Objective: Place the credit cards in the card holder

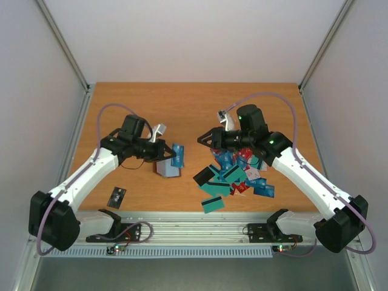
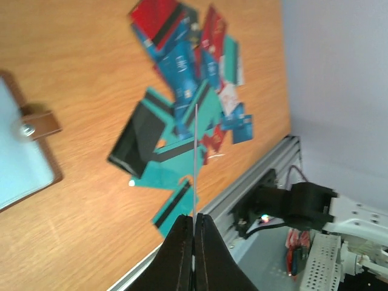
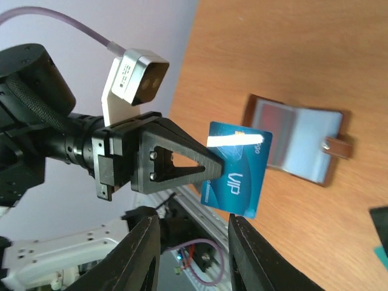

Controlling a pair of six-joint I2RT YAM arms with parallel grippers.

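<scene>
My left gripper (image 1: pixel 170 155) (image 2: pixel 194 216) is shut on a blue credit card (image 1: pixel 178 154), held upright above the table; it shows edge-on in the left wrist view (image 2: pixel 196 157). The right wrist view shows the left gripper (image 3: pixel 209 167) with this blue "VIP" card (image 3: pixel 239 173). The brown card holder (image 1: pixel 168 168) (image 3: pixel 300 145) (image 2: pixel 24 151) lies open on the table just below and beside the card. My right gripper (image 1: pixel 202 139) (image 3: pixel 193 221) is open and empty, facing the left gripper. A pile of credit cards (image 1: pixel 236 176) (image 2: pixel 182 79) lies right of centre.
One dark card (image 1: pixel 117 196) lies alone near the front left edge. The metal rail (image 1: pixel 194 221) runs along the table's front. Grey walls stand close on both sides.
</scene>
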